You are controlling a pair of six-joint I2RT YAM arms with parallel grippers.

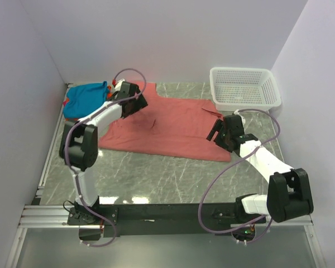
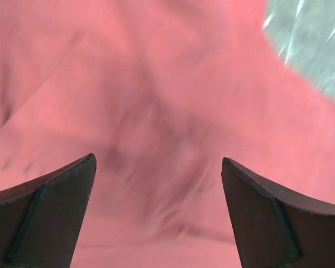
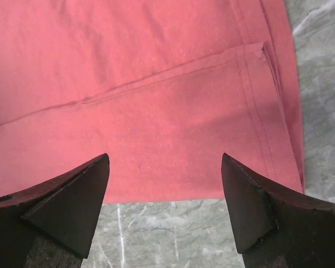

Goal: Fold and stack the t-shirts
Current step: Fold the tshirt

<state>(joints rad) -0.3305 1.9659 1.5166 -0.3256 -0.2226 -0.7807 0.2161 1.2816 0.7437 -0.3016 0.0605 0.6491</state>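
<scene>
A large salmon-pink t-shirt (image 1: 167,125) lies spread across the middle of the marble table. It fills the left wrist view (image 2: 156,100) and shows in the right wrist view (image 3: 156,100) with a folded hem and sleeve edge. A folded teal-blue t-shirt (image 1: 85,99) lies at the back left, with orange and red cloth peeking at its edges. My left gripper (image 1: 133,100) is open and empty over the pink shirt's back left part. My right gripper (image 1: 216,131) is open and empty over the shirt's right edge.
A white plastic mesh basket (image 1: 245,89) stands at the back right corner. White walls close in the left, back and right. Bare marble table (image 1: 173,178) lies between the shirt and the arm bases.
</scene>
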